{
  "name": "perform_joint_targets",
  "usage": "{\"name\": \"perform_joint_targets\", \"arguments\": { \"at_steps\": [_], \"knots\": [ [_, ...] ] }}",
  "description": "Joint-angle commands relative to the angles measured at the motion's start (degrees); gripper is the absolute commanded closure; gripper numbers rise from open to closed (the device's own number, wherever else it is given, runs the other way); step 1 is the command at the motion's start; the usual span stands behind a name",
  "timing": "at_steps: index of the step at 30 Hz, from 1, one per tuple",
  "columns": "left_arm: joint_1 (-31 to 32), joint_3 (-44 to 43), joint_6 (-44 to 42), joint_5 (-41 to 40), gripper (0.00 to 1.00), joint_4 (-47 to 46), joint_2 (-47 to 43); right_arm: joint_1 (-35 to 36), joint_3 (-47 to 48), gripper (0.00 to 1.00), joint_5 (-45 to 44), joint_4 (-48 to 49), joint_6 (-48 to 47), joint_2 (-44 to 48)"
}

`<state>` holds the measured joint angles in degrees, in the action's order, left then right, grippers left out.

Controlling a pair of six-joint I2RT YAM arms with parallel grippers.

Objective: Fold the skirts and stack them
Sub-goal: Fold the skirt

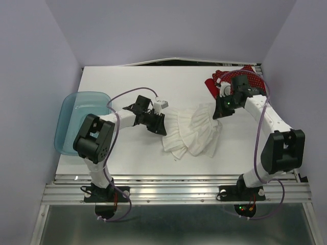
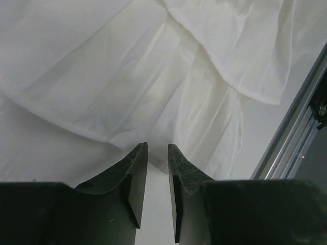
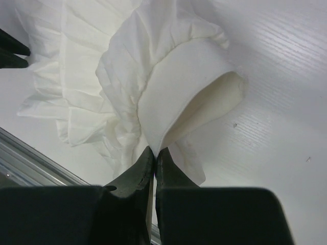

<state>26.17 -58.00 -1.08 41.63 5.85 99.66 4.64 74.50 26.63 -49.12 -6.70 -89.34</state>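
Note:
The white skirt [image 1: 191, 133] lies crumpled in the middle of the table. My left gripper [image 1: 157, 124] sits at its left edge; in the left wrist view the jaws [image 2: 157, 148] stand a little apart, with nothing between them, just over the white cloth [image 2: 153, 76]. My right gripper [image 1: 218, 113] is at the skirt's right end. In the right wrist view it [image 3: 155, 150] is shut on the edge of the white waistband [image 3: 173, 102], which is lifted into a loop. The red polka-dot skirt [image 1: 244, 76] lies at the back right, partly hidden by my right arm.
A translucent teal tub [image 1: 76, 120] stands at the table's left edge beside my left arm. A metal rail [image 1: 173, 186] runs along the near edge; it also shows in the left wrist view [image 2: 296, 127]. My left gripper's fingertips [image 3: 10, 51] show in the right wrist view.

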Motion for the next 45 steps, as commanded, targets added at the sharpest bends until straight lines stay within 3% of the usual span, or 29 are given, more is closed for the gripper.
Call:
{"name": "perform_joint_targets", "arguments": {
  "at_steps": [1,8,13,31,45],
  "knots": [
    [0.11,-3.08,0.73,3.72,0.67,-2.59,4.04,4.75,3.28,0.99,-6.41,0.43,-1.3,-0.83],
    [0.11,-4.84,4.42,5.22,0.71,-4.18,12.75,11.78,6.62,0.99,-15.02,0.69,-1.65,-4.61],
    [0.11,-5.11,5.47,5.48,0.73,-4.62,14.69,14.77,10.4,0.99,-15.12,0.52,-1.39,-7.51],
    [0.11,-5.37,6.09,4.43,0.73,-4.53,16.36,26.37,14.97,0.99,-7.12,2.01,3.79,-14.98],
    [0.11,-5.28,5.92,4.17,0.73,-4.0,17.15,28.14,14.1,0.99,2.19,6.93,15.82,-23.6]
  ]
}}
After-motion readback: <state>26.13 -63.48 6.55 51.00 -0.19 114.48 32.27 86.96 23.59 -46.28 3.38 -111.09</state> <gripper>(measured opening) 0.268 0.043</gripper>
